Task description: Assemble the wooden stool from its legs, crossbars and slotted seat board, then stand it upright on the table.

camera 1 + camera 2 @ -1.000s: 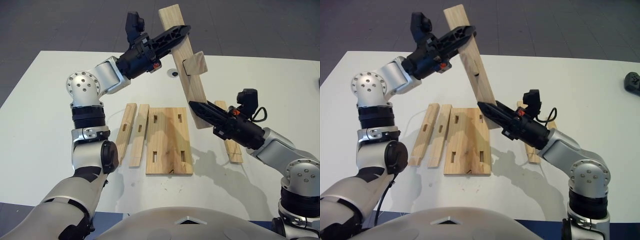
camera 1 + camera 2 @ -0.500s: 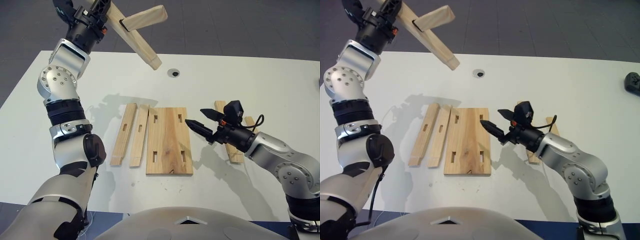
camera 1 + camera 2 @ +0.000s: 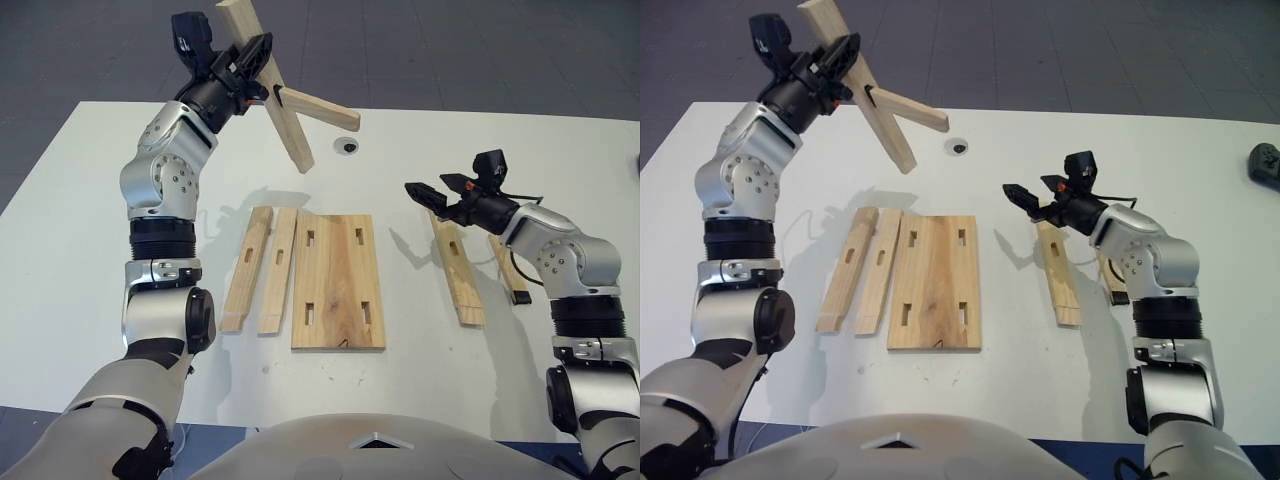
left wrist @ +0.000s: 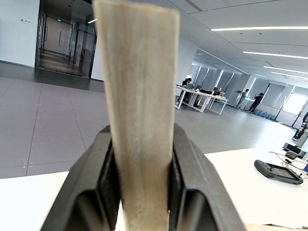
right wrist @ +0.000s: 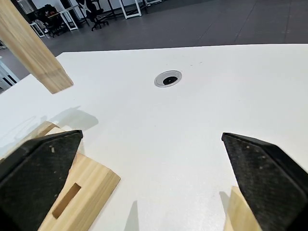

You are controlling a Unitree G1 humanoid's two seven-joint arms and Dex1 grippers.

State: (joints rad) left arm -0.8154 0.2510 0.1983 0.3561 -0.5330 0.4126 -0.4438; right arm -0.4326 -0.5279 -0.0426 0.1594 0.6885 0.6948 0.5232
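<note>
Wooden leg [image 4: 139,120] clamped between left fingers [image 4: 94,178].

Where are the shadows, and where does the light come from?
Left eye view: grey shadows lie on the table, one beside the seat board under the right claw, one by the two planks. Left wrist view: ceiling lights glow above the wooden leg in the left claw.

Pale wood seat board [image 3: 338,280], white table [image 3: 560,170], blk grippers.
</note>
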